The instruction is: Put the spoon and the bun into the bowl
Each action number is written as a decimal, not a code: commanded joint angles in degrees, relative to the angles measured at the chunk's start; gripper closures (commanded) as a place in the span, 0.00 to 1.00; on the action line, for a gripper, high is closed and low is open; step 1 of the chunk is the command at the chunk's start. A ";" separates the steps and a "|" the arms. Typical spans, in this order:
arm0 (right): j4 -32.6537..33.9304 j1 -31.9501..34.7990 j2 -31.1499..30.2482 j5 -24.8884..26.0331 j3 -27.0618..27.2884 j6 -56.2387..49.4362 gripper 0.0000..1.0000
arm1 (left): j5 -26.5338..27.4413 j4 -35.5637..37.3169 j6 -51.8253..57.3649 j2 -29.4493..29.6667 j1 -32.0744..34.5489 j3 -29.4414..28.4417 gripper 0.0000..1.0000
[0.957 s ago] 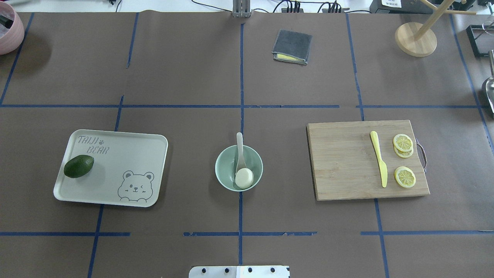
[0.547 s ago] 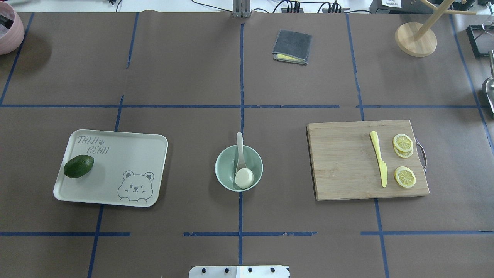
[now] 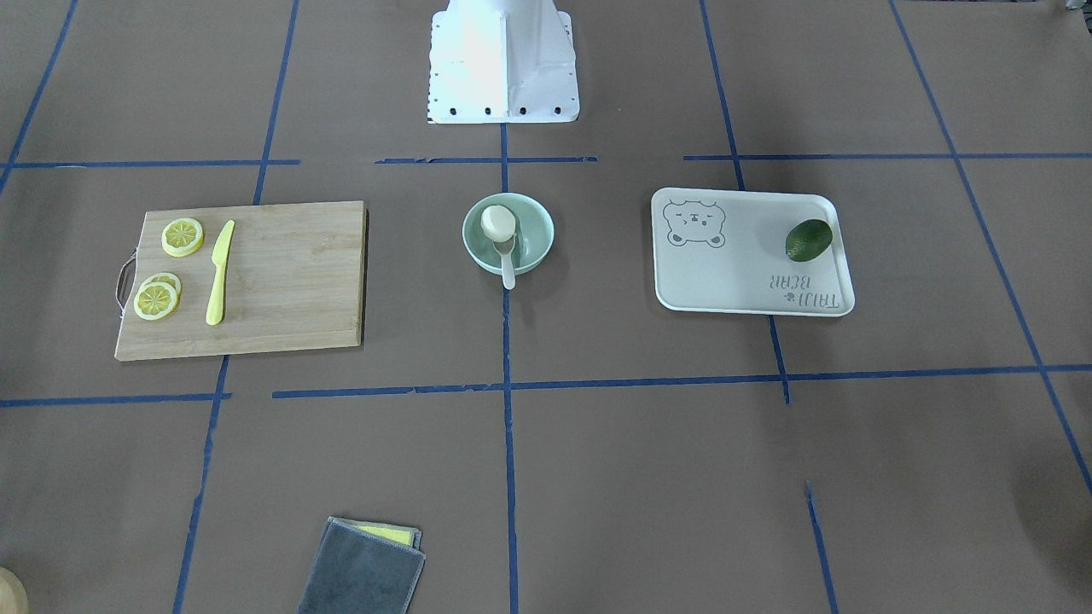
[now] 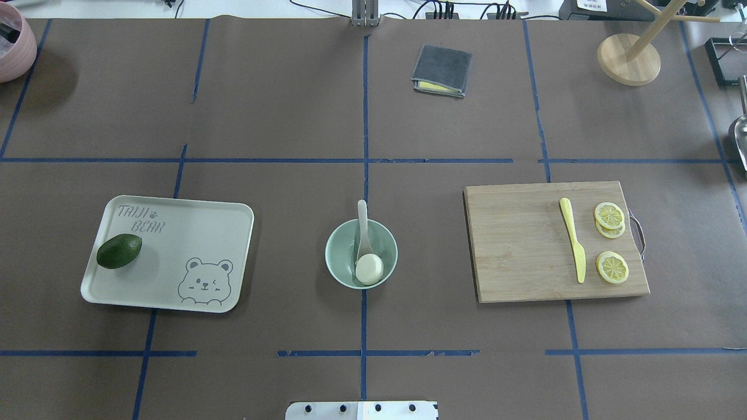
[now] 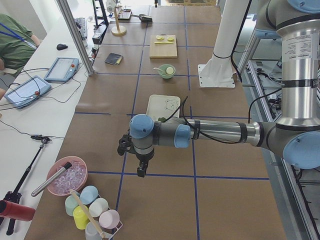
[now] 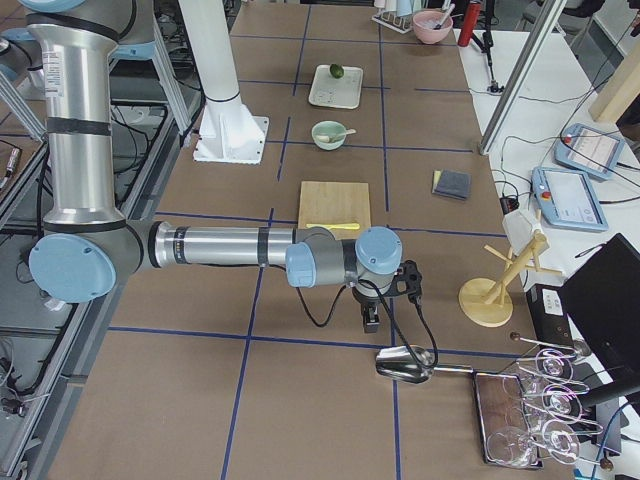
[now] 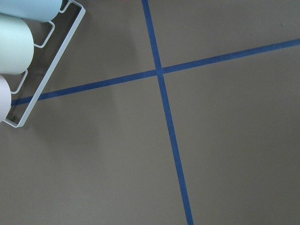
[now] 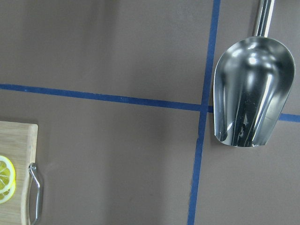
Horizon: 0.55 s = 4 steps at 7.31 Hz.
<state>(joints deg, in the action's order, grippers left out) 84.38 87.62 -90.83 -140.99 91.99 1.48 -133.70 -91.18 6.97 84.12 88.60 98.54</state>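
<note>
The pale mint-green bowl [image 4: 335,252] stands at the table's middle. The white bun [image 4: 369,269] lies in it on the near side. The cream spoon [image 4: 363,221] rests in the bowl with its scoop under the bun and its handle over the far rim. All three also show in the front view: bowl [image 3: 539,236], bun [image 3: 498,222], spoon [image 3: 508,266]. My left gripper [image 5: 142,169] hangs over the table far to the left, seen only in the left side view. My right gripper [image 6: 371,322] hangs far to the right, seen only in the right side view. I cannot tell whether either is open.
A cream bear tray [image 4: 175,274] with an avocado [image 4: 119,251] lies left of the bowl. A wooden cutting board [image 4: 519,245] with a yellow knife [image 4: 573,239] and lemon slices [image 4: 611,267] lies right. A grey cloth [image 4: 442,70], a wooden stand [image 4: 628,58] and a metal scoop [image 8: 253,89] lie farther off.
</note>
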 commanded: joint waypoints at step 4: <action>1.05 2.03 0.22 -1.04 -0.05 0.63 0.00 | 0.02 0.22 -0.46 0.70 1.23 -0.54 0.00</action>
<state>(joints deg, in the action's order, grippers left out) 85.39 89.64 -90.67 -142.05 91.93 2.10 -133.69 -90.96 6.58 84.69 89.69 98.11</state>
